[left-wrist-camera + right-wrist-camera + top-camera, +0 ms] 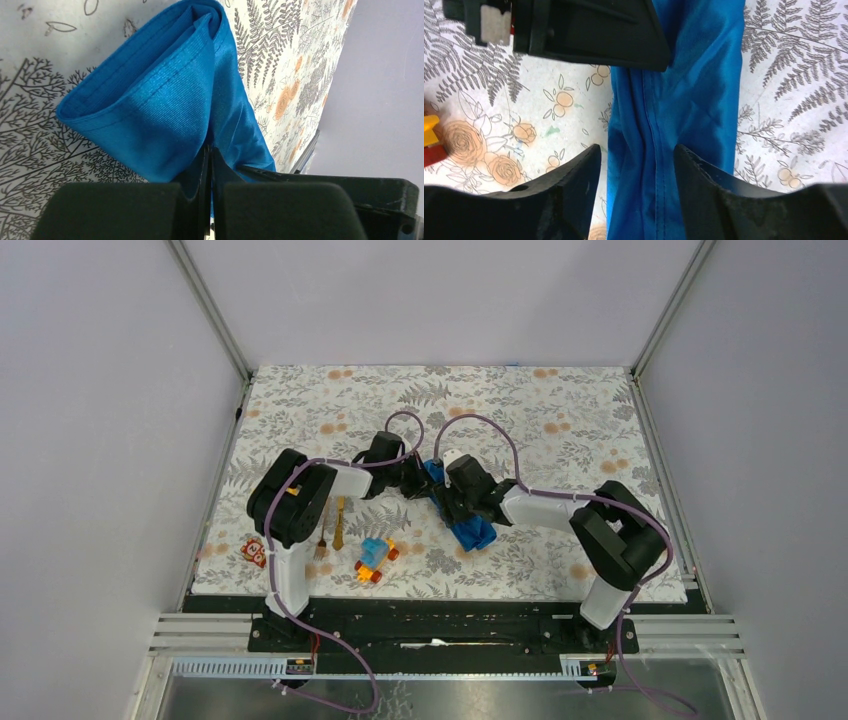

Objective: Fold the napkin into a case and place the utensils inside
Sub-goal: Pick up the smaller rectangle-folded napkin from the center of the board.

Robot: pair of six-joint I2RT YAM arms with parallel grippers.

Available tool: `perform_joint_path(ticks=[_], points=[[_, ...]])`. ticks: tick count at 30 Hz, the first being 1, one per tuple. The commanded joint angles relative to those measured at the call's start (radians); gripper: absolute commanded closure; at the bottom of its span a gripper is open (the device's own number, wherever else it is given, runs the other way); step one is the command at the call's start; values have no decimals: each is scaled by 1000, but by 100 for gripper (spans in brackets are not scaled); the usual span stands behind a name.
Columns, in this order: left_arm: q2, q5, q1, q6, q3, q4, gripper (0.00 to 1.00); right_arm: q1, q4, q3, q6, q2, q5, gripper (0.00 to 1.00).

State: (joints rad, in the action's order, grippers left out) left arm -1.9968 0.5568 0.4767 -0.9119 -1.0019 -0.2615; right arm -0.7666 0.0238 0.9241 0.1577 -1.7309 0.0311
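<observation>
The blue napkin (pixel 476 532) lies bunched into a long folded band in the middle of the table. My left gripper (pixel 422 480) is at its far end. In the left wrist view that gripper (pixel 210 150) is shut, with a fold of the napkin (pixel 160 100) pinched between its fingers. My right gripper (pixel 447 497) hovers over the band just beside it. It (pixel 636 150) is open, its fingers either side of the napkin (pixel 704 75) and not gripping it. The golden knife (pixel 340 521) and fork (pixel 323 537) lie side by side to the left, under the left arm.
A blue-and-orange toy car (pixel 375 559) sits near the front edge, right of the utensils. A red patterned block (pixel 255 552) lies at the front left corner. A yellow and red toy part (pixel 429 142) shows at the left edge of the right wrist view.
</observation>
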Motion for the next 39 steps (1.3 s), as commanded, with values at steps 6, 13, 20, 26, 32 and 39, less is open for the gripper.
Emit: perform_joint_path(ticks=[6, 13, 20, 26, 32, 39], points=[[-13, -55, -19, 73, 47, 41, 100, -58, -79, 37, -131, 70, 97, 22], [-13, -42, -25, 79, 42, 45, 100, -126, -46, 100, -198, -41, 252, 21], [-12, -34, -26, 81, 37, 45, 100, -140, 77, 51, -169, -86, 344, 28], [11, -42, -28, 104, 20, 80, 100, -139, 127, 14, -118, -104, 371, 57], [148, 9, -96, 103, -5, 110, 81, -139, 177, -29, -77, -59, 332, 97], [437, -45, -161, 263, -167, 403, 64, -107, 182, -8, 90, 33, 67, 100]])
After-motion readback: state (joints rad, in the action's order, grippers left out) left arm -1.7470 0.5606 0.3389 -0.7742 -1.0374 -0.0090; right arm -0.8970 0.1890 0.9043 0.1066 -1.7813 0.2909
